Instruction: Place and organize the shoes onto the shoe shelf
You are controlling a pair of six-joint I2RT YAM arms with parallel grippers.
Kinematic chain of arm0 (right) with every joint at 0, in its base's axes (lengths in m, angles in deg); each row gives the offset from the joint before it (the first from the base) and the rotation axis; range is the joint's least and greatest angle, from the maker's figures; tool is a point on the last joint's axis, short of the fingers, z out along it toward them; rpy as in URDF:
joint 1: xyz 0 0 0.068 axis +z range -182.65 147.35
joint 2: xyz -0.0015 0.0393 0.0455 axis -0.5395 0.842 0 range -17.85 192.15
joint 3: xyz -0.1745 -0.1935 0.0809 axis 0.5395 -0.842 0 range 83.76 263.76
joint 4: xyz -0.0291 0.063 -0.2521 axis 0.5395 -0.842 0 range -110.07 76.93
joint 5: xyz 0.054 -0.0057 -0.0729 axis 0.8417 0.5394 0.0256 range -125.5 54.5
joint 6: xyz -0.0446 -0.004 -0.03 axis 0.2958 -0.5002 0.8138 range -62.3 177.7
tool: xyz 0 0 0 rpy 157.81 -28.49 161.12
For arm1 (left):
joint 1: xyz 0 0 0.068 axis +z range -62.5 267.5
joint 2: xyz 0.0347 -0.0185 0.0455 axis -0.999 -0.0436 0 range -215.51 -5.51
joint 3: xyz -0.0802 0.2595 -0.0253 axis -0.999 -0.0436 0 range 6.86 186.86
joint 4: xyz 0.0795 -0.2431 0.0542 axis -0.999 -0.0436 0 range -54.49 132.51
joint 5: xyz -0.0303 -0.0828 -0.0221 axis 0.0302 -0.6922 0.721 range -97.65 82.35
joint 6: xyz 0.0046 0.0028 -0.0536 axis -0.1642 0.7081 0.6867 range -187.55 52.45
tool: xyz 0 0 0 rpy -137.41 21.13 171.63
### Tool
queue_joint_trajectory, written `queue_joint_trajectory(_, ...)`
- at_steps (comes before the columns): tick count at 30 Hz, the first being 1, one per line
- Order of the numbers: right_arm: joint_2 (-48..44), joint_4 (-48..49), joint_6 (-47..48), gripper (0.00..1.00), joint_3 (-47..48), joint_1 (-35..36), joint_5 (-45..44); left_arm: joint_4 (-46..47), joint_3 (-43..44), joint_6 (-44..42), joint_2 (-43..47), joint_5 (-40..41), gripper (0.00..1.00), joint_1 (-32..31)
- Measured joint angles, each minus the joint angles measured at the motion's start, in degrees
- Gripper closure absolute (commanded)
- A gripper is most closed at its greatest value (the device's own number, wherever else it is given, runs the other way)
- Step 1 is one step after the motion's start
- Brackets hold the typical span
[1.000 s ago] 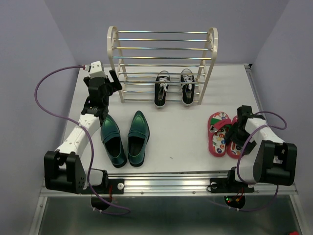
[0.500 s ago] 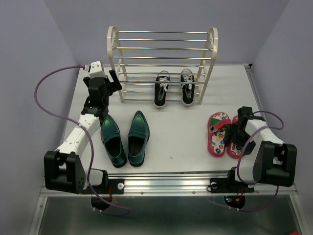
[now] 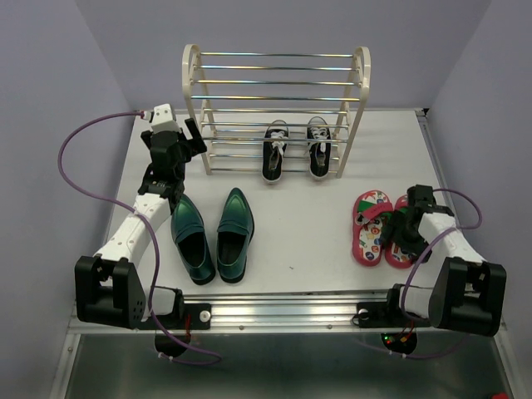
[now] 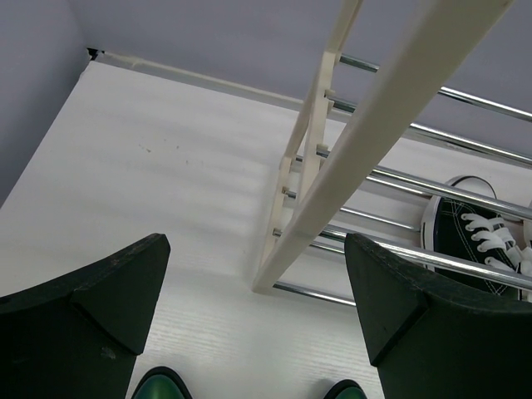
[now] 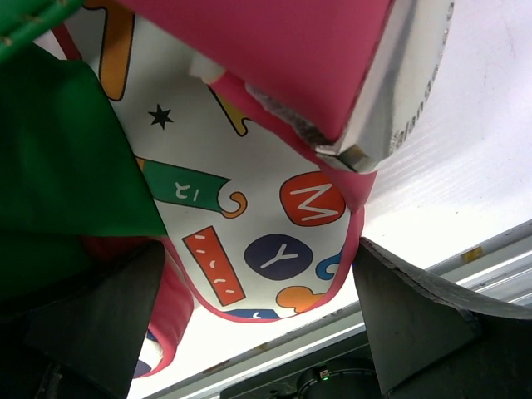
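Note:
The cream shoe shelf (image 3: 194,91) stands at the back, and both black sneakers (image 3: 276,153) sit on its lowest rods. The two green loafers (image 3: 235,234) lie on the table in front of the shelf's left half. My left gripper (image 3: 195,137) hovers open by the shelf's left side panel (image 4: 332,166), with nothing between its fingers (image 4: 91,316). The red flip-flops (image 3: 371,226) lie at the right. My right gripper (image 3: 400,235) hangs open low over the right flip-flop. In the right wrist view, that flip-flop's printed heel (image 5: 274,241) lies between the fingers (image 5: 424,316).
The loafers' toe tips (image 4: 158,386) show at the bottom of the left wrist view, and one sneaker (image 4: 474,241) shows behind the rods. The table's metal front rail (image 3: 283,312) runs just past the flip-flops' heels. Purple walls close in the left, right and back.
My right gripper has slid a little toward the near edge, along the right flip-flop to its heel. The left arm and all the shoes have stayed put.

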Motion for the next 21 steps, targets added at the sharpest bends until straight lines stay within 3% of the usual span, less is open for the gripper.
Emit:
queue_joint_trajectory(14, 2.10, 3.50, -4.48, 0.05, -1.88, 0.50, -4.83, 0.00, 0.00, -0.04, 0.00, 1.07, 0.01, 0.00)
queue_joint_trajectory(21, -0.33, 4.50, -5.46, 0.00, -2.86, 0.90, -5.44, 0.00, 0.00, -0.02, 0.00, 1.07, 0.01, 0.00)
